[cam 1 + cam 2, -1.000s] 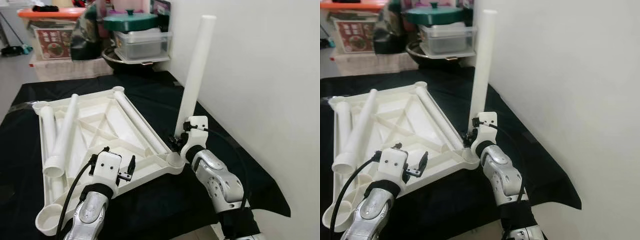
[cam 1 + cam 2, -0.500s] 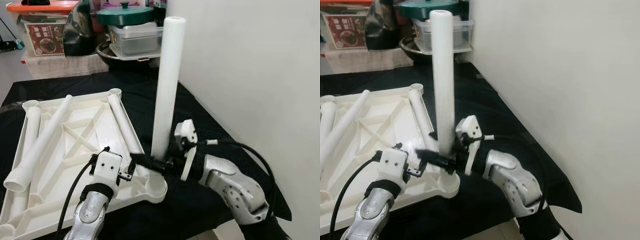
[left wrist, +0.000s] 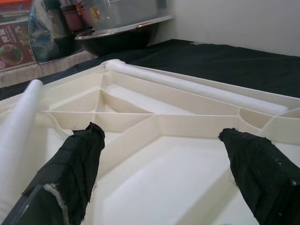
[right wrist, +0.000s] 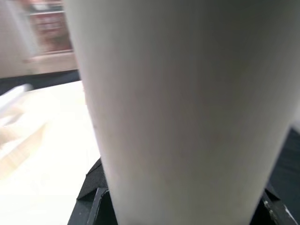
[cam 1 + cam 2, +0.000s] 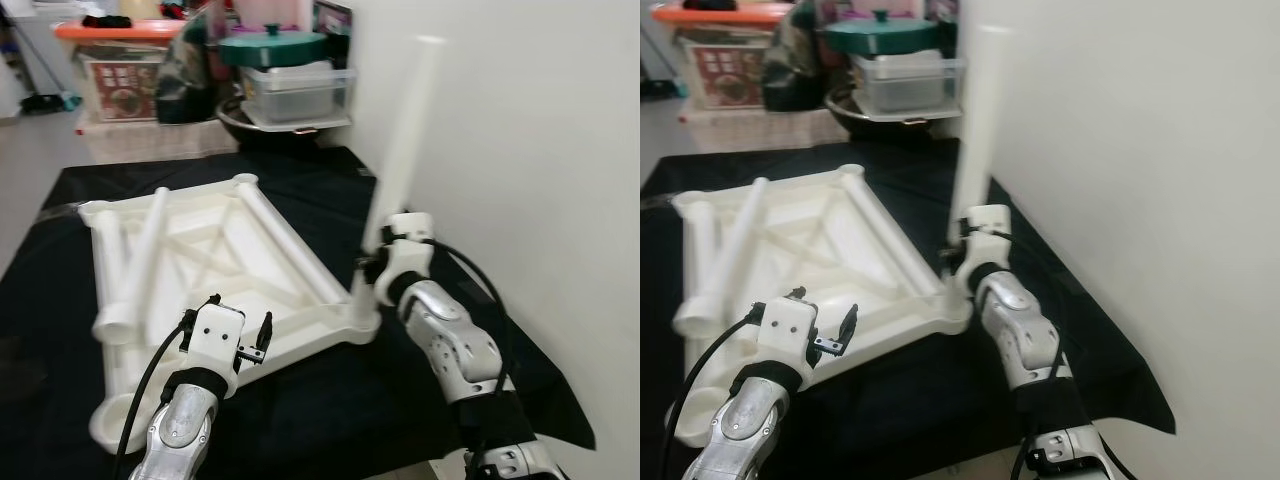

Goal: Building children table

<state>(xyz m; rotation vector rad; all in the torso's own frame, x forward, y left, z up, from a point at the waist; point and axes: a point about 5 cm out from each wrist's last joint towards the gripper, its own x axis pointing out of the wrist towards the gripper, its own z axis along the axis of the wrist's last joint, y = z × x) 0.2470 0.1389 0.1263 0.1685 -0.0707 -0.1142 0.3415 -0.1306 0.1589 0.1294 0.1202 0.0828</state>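
Note:
The white plastic table top (image 5: 210, 265) lies upside down on a black cloth. My right gripper (image 5: 366, 268) is shut on a white table leg (image 5: 404, 130), gripping it near the lower end. The leg stands almost upright, leaning slightly toward the wall, with its foot in the near right corner socket (image 5: 362, 321). In the right wrist view the leg (image 4: 178, 93) sits between the black fingers (image 4: 93, 190). My left gripper (image 3: 161, 136) is open, low over the ribbed underside near the front edge, holding nothing.
Three loose legs lie on the table top: one along its right rim (image 5: 290, 235), two at the left (image 5: 140, 260). Behind the table stand a green-lidded pot (image 5: 272, 48), a clear container (image 5: 295, 90) and an orange-lidded box (image 5: 110, 30). A white wall (image 5: 540, 150) is close on the right.
The camera has shifted. The leg in my right gripper has gone from upright over the corner socket to leaning in it, nearer the wall. My left gripper is unchanged.

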